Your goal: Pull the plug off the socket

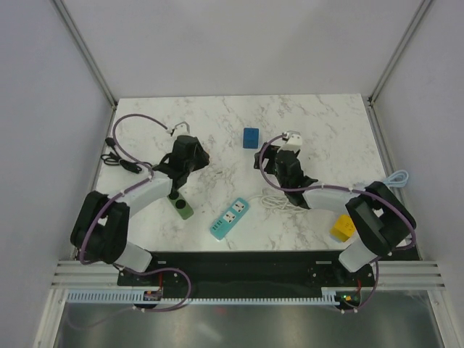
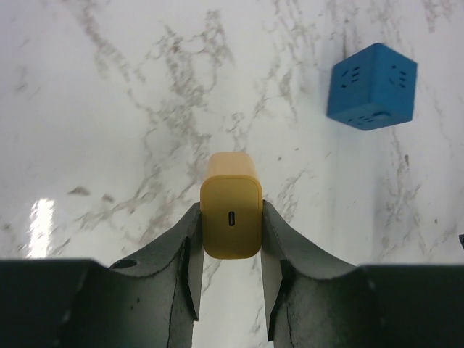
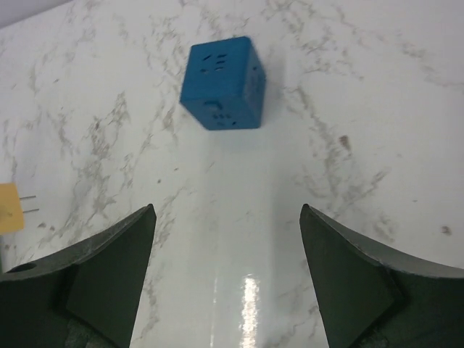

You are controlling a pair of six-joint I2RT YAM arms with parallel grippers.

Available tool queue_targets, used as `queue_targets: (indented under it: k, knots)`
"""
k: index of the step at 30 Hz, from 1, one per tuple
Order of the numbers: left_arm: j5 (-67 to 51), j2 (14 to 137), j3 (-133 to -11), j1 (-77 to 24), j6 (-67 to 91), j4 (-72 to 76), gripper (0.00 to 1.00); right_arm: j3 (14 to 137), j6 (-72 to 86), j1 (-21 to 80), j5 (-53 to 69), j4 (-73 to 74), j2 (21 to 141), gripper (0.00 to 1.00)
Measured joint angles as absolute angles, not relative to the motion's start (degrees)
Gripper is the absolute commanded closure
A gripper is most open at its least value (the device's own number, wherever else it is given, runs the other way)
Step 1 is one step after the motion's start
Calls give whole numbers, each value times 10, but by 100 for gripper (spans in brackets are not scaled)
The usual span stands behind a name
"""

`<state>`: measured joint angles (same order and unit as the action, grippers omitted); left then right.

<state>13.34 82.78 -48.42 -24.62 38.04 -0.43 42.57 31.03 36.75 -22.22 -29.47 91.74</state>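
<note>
Because the yellow plug (image 2: 230, 194) sits clamped between the 2 fingers of the left claw (image 2: 230, 226), the relation that matters is where it lies from the blue socket cube (image 2: 372, 85). In the left wrist view the plug is at the centre, just above the finger tips, with its port face towards the camera and its long axis running up the frame, away from the wrist. The cube is in the upper right of that frame, well apart from the plug, with bare marble table (image 2: 109, 109) between them.

The right wrist view agrees. The plug shows only as a sliver at the left edge (image 3: 7, 206), and its 2 pins (image 3: 29, 204) stick out to the right into open air, touching nothing. The cube (image 3: 222, 83) stands alone in the upper middle, its slotted faces unoccupied as far as they show.

The right claw (image 3: 226, 212) is spread wide and holds nothing. The cube lies straight ahead of it, so the right arm looks to be the nearer one to the socket, while the left arm has the plug.

Judged from this, the plug is already out of the socket. Any coming move would likely take the plug up and right, towards the cube.
</note>
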Motion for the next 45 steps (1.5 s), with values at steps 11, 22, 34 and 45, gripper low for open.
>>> queue_targets:
  k: [11,22,34,45]
  knots:
    - [121,1051,-590,-277,333,267,97,397,306,329,-255,-325,906,11]
    - [118,1133,-644,-286,352,315,85,395,317,305,-235,-339,916,11]
    - [116,1192,-682,-288,375,314,77,395,328,301,-213,-339,929,11]
    - [114,1223,-724,-291,417,255,40,408,330,297,-185,-330,957,11]
